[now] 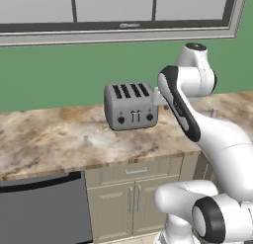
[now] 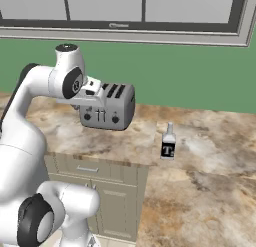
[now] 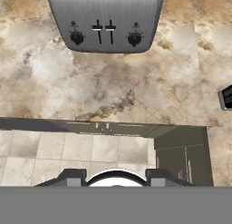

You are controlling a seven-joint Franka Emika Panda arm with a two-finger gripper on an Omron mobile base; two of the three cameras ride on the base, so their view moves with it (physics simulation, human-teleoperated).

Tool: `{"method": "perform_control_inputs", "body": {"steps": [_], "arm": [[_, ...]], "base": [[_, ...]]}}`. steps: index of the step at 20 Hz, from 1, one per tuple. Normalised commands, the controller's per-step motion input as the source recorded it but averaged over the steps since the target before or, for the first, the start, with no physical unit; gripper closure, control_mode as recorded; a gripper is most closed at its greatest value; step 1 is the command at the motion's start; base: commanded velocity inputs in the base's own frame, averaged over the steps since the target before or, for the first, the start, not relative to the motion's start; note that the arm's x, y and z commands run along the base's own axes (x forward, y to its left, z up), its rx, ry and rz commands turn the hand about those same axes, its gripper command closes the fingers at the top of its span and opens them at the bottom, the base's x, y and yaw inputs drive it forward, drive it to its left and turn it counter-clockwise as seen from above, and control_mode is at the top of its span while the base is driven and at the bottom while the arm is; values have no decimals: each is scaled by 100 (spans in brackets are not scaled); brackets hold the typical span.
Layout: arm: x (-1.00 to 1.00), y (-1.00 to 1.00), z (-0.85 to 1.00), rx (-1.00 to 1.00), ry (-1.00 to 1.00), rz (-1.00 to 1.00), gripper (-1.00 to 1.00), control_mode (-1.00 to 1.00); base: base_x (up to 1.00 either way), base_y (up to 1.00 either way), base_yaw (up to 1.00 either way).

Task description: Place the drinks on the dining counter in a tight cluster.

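Where marbled stone spreads, a slim pale bottle (image 2: 168,143) stands.

Brushed-metal toaster (image 1: 131,105) on marbled stone counter (image 1: 54,139)

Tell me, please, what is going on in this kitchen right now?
A white robot arm is held up over the marbled counter, its hand near the silver toaster. It holds nothing that can be seen. A pale bottle with a white T on a black label stands upright on the counter to the right of the toaster, untouched. The hand camera looks down at the toaster's front and the counter edge. The gripper's state cannot be told.
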Motion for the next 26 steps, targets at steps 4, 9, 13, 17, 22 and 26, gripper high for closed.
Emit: {"method": "perform_control_inputs", "body": {"steps": [4,9,13,17,22,26], "arm": [[15,-31,-1,0,7,-4,-100,-100],[39,-95,-8,0,26,-21,-100,-100],[60,-100,-18,0,33,-31,-100,-100],[47,-99,-35,0,13,-27,-100,-100],[-1,-70,-43,0,-12,-3,-100,-100],[-3,-33,-39,0,-23,1,-100,-100]], "base": [[0,0,0],[0,0,0],[0,0,0],[0,0,0],[0,0,0],[0,0,0]]}}
